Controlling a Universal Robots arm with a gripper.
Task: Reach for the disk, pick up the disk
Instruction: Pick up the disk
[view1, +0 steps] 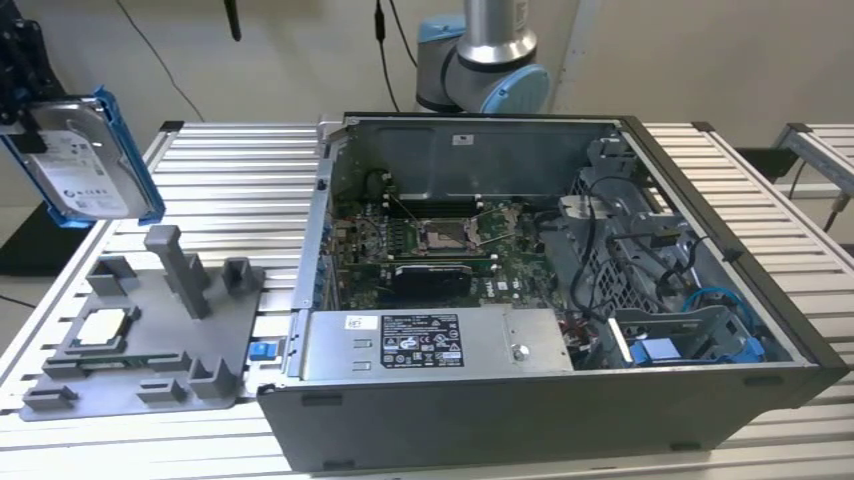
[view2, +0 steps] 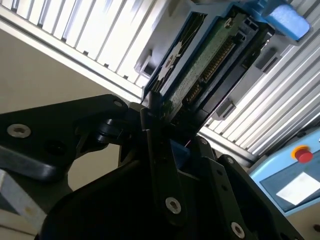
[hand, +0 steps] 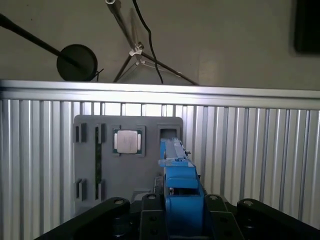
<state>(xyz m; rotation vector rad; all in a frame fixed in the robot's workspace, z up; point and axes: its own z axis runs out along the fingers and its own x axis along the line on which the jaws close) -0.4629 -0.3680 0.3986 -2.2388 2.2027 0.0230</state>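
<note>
1. Gripper (view1: 24, 118) was clenched on the disk (view1: 88, 160), gripping it at one edge.
2. The disk hung upright, clear above the grey fixture plate (view1: 147, 345), its white label showing in the exterior view.
3. A small square silver chip (view1: 104, 328) sat in a pocket of the plate, well apart from the disk.
4. An open computer case (view1: 561, 300) stood just beside the plate, on the exterior view's right, both on a slatted metal table (view1: 227, 170).

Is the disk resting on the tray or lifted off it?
Lifted: the disk hangs on edge, clear of the grey tray, clamped in the claw.
</note>
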